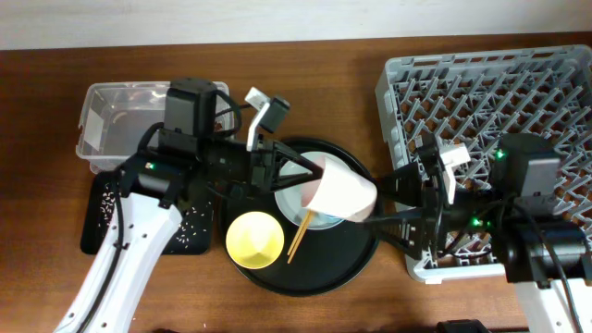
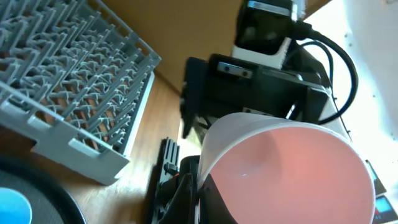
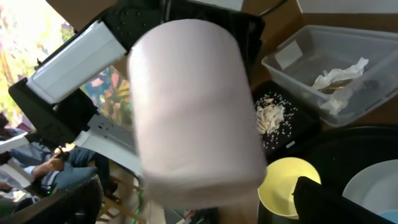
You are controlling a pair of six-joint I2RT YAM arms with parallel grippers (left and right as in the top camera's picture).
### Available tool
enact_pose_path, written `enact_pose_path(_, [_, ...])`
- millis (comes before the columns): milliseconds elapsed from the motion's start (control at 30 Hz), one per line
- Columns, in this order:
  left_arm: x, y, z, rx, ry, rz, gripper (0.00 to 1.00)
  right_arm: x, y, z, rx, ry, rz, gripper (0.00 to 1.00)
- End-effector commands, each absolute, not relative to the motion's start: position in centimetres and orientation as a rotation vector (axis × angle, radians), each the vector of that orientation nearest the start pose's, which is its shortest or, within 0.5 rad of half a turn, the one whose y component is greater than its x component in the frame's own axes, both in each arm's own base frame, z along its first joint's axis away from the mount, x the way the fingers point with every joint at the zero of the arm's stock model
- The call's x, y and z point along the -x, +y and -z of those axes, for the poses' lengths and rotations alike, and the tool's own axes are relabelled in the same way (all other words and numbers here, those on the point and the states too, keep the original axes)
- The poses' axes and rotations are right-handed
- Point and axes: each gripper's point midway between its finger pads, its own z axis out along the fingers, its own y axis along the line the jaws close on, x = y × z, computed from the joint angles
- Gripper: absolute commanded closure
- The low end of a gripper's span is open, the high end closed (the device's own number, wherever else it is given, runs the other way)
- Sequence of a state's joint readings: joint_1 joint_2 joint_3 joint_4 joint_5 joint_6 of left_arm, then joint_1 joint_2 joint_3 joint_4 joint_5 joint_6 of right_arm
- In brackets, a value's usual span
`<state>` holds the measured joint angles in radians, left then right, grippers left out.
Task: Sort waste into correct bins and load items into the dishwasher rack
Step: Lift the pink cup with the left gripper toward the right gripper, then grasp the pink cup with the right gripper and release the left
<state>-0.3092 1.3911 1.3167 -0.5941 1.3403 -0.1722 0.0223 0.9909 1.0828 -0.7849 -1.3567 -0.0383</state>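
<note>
My left gripper (image 1: 313, 181) is shut on the rim of the pink cup (image 1: 344, 194), holding it on its side above the round black tray. The left wrist view shows the cup's pink inside (image 2: 286, 174), its rim pinched between my fingers (image 2: 199, 193). My right gripper (image 1: 393, 205) is open at the cup's base. In the right wrist view the cup (image 3: 193, 106) lies between the spread fingers (image 3: 199, 208), apart from both. The yellow bowl (image 1: 254, 238), chopsticks (image 1: 301, 235) and pale plate (image 1: 298, 192) lie on the round tray. The dishwasher rack (image 1: 499, 92) stands at the right.
The clear box (image 1: 116, 125) at the back left holds a crumpled napkin (image 3: 342, 78). The shallow black tray (image 1: 100, 217) in front of it holds crumbs (image 3: 270, 116). The round black tray (image 1: 342, 264) fills the middle, between my arms. The rack's edge (image 2: 74, 149) is close.
</note>
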Motion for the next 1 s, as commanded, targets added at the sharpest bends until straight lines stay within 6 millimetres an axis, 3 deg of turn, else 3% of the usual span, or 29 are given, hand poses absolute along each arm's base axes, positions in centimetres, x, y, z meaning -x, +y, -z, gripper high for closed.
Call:
enact_pose_path(0, [-23.8,-26.1,-35.2,-0.969,1.847,1.747,1.00,-19.3,17.5,-35.2,0.785,1.782,-1.508,0.01])
enact_pose_path(167, [-24.1,-26.5,-34.8,-0.964,1.866,1.702,1.00,-18.5,18.3,-35.4,0.844,1.756,-1.534,0.07])
enact_pose_path(300, [-24.2,-26.6,-34.9,-0.970,1.854,1.697,1.00,-17.8,19.5,-36.0,0.943,1.687,-1.528,0.24])
enact_pose_path(500, [-24.2,-26.6,-34.9,-0.972,1.850,1.694,1.00,-17.5,20.0,-36.3,0.990,1.654,-1.525,0.36])
enact_pose_path(700, [-24.2,-26.6,-34.8,-0.967,1.860,1.699,1.00,-18.4,20.0,-36.1,0.977,1.665,-1.457,0.41])
enact_pose_path(967, [-23.7,-26.4,-34.2,-0.931,1.927,1.732,1.00,-19.3,20.2,-38.1,0.975,1.596,-1.435,0.47])
